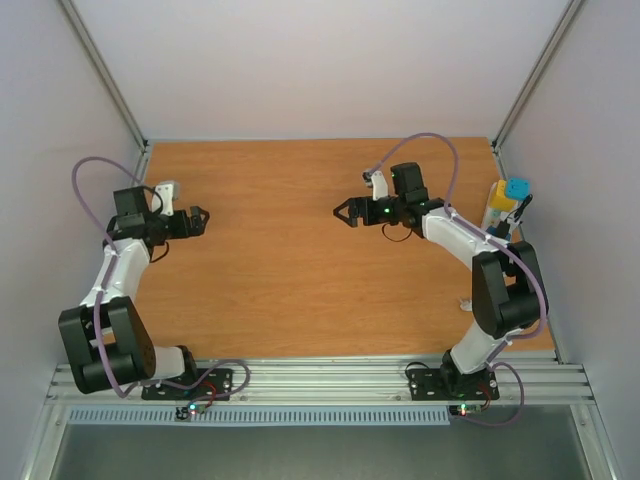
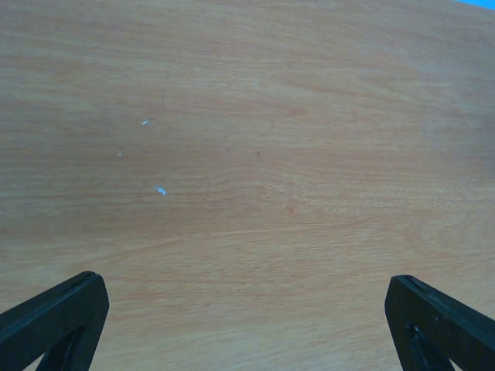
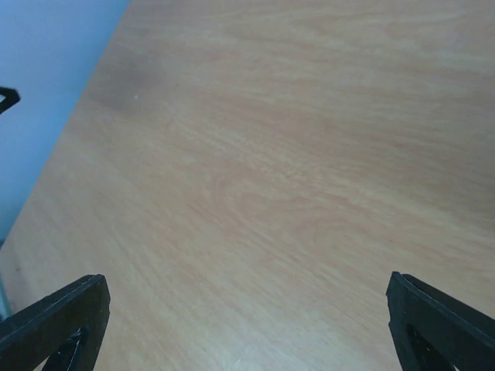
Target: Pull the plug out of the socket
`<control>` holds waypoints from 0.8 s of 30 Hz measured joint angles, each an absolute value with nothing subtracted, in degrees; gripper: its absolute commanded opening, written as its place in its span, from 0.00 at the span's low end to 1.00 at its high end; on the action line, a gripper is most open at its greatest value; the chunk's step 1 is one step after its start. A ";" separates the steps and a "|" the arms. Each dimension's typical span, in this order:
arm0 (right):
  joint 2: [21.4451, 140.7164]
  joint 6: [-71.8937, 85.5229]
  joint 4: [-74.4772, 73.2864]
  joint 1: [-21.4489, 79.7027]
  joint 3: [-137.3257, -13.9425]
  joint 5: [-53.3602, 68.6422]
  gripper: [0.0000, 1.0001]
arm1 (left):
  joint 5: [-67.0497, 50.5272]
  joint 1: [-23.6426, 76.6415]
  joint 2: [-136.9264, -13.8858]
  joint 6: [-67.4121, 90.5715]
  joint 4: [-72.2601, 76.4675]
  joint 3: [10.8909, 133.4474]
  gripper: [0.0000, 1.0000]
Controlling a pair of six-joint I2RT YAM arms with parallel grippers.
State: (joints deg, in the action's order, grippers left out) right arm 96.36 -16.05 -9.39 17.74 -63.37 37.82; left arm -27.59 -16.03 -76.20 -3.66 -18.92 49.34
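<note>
Top view: the socket (image 1: 503, 205) lies at the 3 o'clock edge of the table (image 1: 280, 290), partly behind the right arm; no plug can be made out. The left gripper (image 1: 199, 219) at 9 o'clock and the right gripper (image 1: 343, 211) near centre hover released, well apart from it.

Left wrist view: fingers (image 2: 62, 313) spread, bare table only.

Right wrist view: likewise.

Risk: pulling one-handed may drag the unrestrained strip off the edge

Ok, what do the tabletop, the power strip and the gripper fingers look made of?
Tabletop: wood-grain laminate or veneer, matte, with even orange-brown grain and no glare.
Power strip: probably moulded plastic, a smooth white body with blue and yellow parts. Only partly visible, so this is tentative.
Gripper fingers: black and matte, likely plastic. The pictures cannot settle it.
</note>
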 measured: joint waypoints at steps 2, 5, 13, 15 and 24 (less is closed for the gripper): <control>95.44 -15.38 -10.76 17.69 -64.38 35.38 0.98 | -27.16 -15.31 -76.62 -4.25 -18.76 49.80 1.00; 94.39 -14.76 -13.63 17.34 -67.48 32.25 0.98 | -26.79 -14.48 -77.56 -4.58 -18.39 50.68 1.00; 89.01 -15.27 -21.74 9.72 -74.26 27.27 0.99 | -23.35 -12.88 -80.38 -5.02 -16.60 54.96 1.00; 88.62 -15.49 -23.90 6.37 -76.49 26.74 0.98 | -23.70 -12.88 -80.38 -5.26 -16.23 55.22 1.00; 87.88 -15.90 -31.11 -13.13 -80.51 23.66 0.98 | -24.80 -12.38 -82.61 -5.87 -16.51 57.08 1.00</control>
